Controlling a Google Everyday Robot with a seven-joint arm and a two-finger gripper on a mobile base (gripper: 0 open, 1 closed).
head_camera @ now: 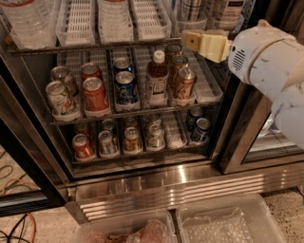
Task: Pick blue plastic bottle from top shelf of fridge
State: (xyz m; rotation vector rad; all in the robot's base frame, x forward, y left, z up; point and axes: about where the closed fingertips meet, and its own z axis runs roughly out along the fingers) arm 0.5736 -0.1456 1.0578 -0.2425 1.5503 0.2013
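Cream-coloured, the gripper (187, 40) is hanging at the right end of the top shelf (95, 47) of the fridge (166, 182), level with the shelf's front edge. I cannot tell how far it is open, and I am seeing nothing in its hold. The blue plastic bottle (229, 9) is standing in a clear tray (223, 24) at the shelf's far right, just above and behind the gripper, its top out of view. I am judging this as the approach: I should be rising over that edge, avoiding the striped can (191, 8) beside the bottle, and entering at label height.
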